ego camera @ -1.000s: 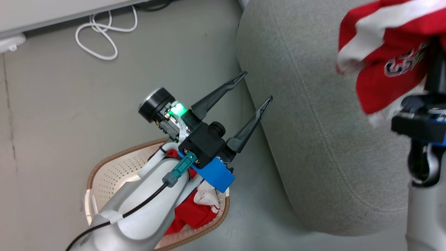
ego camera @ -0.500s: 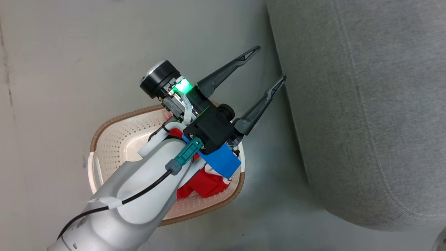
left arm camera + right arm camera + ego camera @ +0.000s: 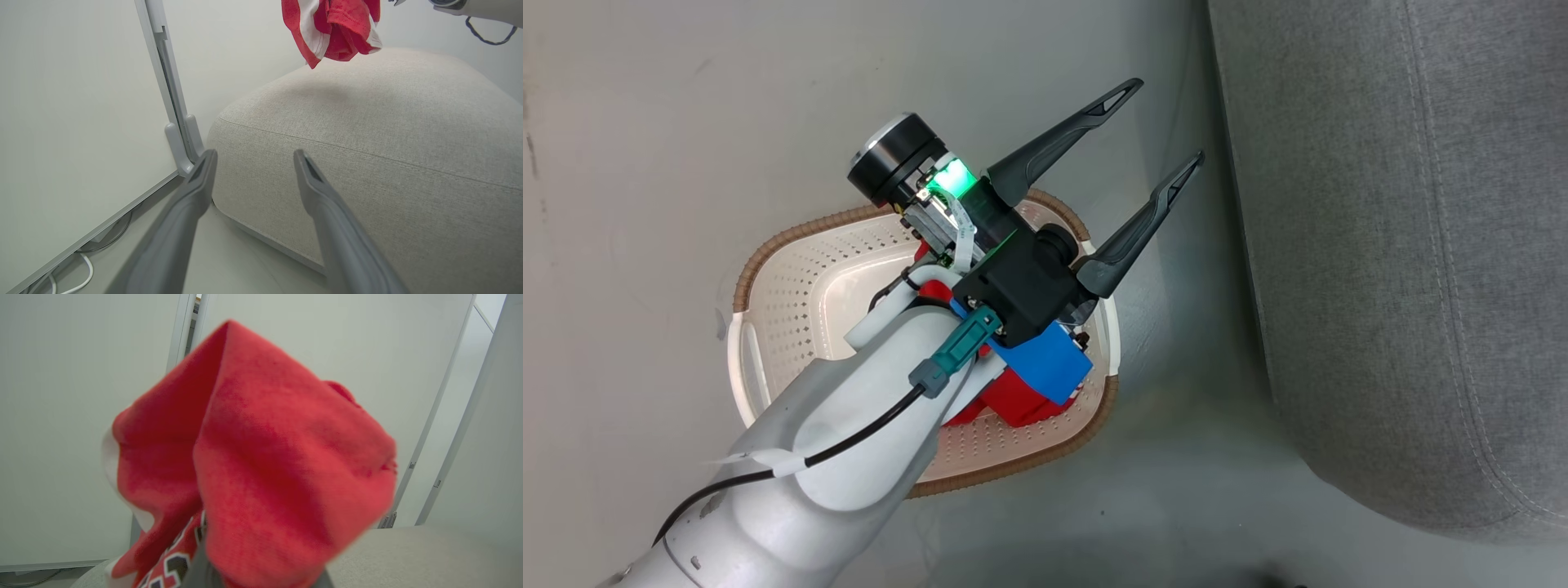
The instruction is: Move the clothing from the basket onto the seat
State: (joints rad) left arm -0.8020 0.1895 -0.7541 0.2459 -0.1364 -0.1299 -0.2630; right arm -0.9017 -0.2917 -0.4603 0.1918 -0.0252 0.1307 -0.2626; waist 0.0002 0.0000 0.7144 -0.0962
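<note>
The grey floor [image 3: 645, 122] spreads under everything, and the seat [image 3: 1405, 245] rises along my right as a broad grey cushion with a stitched seam near its rounded edge. To my left the basket [image 3: 800, 294] stands on the floor, near the seat but apart from it, cream and perforated with a brown woven rim. My pale left forearm [image 3: 849, 457] reaches across over it and hides much of its inside. The red jersey [image 3: 265, 457] hangs bunched in the air above the top of the seat, not touching it, with white trim and dark numerals on a lower fold. My right gripper [image 3: 261, 575] is clamped on that jersey, its fingers [image 3: 202, 565] buried in the cloth. A second red garment [image 3: 1013, 400] lies in the basket, partly under my wrist. My left gripper [image 3: 1167, 118] holds nothing, its two dark fingers spread wide, pointing at the seat's side.
</note>
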